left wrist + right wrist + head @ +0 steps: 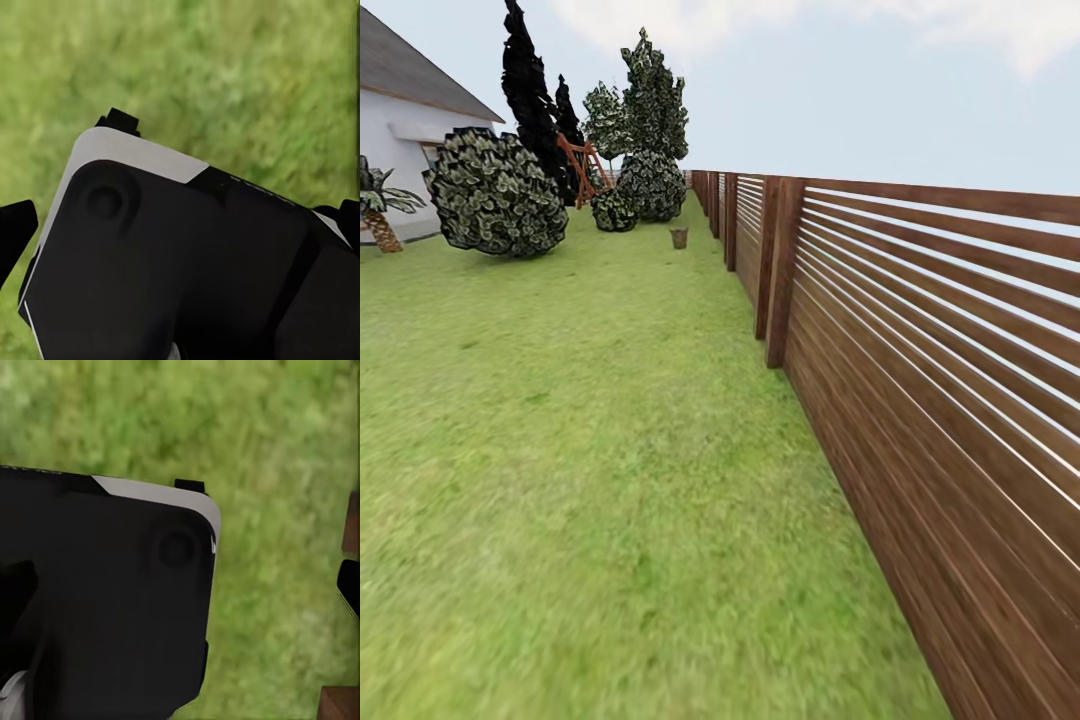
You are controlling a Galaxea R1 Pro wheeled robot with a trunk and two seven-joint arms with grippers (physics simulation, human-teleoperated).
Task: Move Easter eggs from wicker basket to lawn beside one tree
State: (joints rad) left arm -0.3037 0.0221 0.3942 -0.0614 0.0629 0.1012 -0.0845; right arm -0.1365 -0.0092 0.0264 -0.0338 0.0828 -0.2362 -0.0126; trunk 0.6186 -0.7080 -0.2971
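The wicker basket (678, 237) is a small brown shape far down the lawn (580, 420), close to the fence. The Easter eggs are out of view at this distance. Tall dark trees (528, 85) rise at the far end, their trunks hidden behind bushes. In the left wrist view my left gripper (180, 225) hangs over grass and my own black body, with its dark fingertips (16, 229) spread to both edges of the picture. My right gripper (180, 585) looks the same, one fingertip (349, 585) at the edge, nothing held.
A brown slatted fence (920, 350) runs along the right side, close to me. Round leafy bushes (495, 195) and a palm (378, 215) stand at the far left by the white house (400, 120). Fence wood (351, 521) shows in the right wrist view.
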